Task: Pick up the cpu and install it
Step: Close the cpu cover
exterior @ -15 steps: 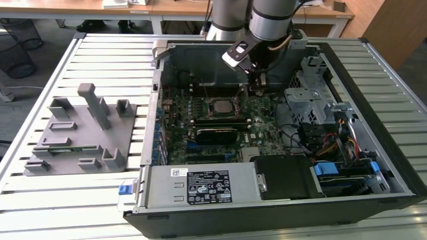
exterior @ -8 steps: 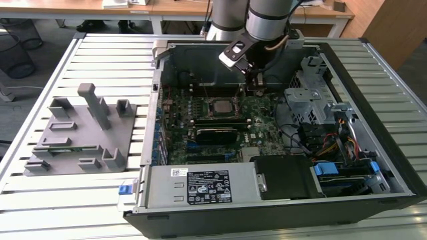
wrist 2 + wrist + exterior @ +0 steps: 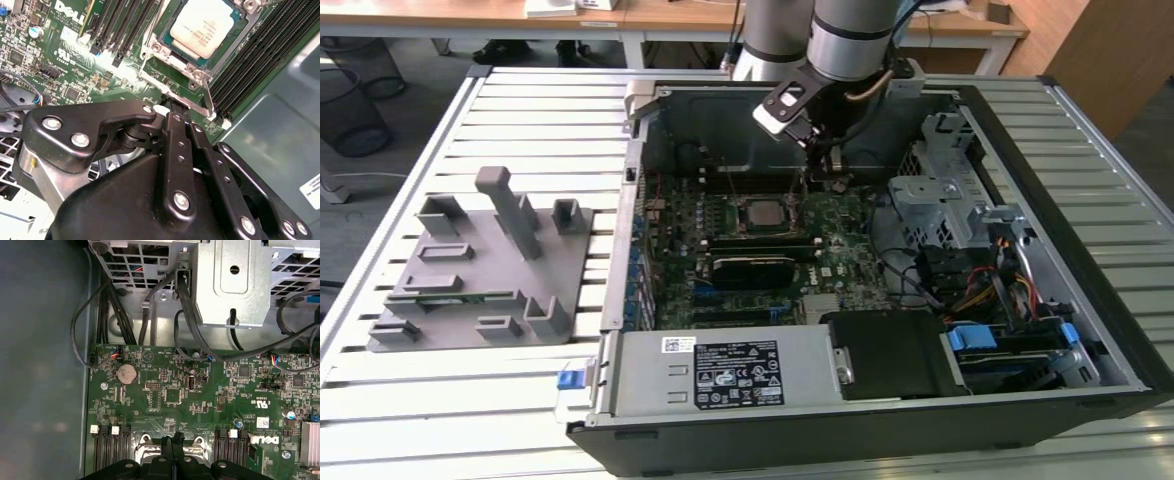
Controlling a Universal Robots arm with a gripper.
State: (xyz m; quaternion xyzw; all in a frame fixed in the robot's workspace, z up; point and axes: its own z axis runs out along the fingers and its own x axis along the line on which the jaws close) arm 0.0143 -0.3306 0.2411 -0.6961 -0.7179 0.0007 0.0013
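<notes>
One small flat square cpu with a silvery-grey metal top (image 3: 204,26) lies seated in the black motherboard socket with metal frame (image 3: 165,82); placement appears done. The black tool (image 3: 171,106), fingers together and empty, is at the frame's edge. Whether the frame is latched cannot be told.

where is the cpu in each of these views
exterior view: the cpu sits in the socket frame, mid green board.
second wrist view: the cpu is seated in the socket frame, just past the gripper.
first wrist view: the socket frame edge flanks the shut gripper.
shared landmark: the black memory slots beside the socket frame.
</notes>
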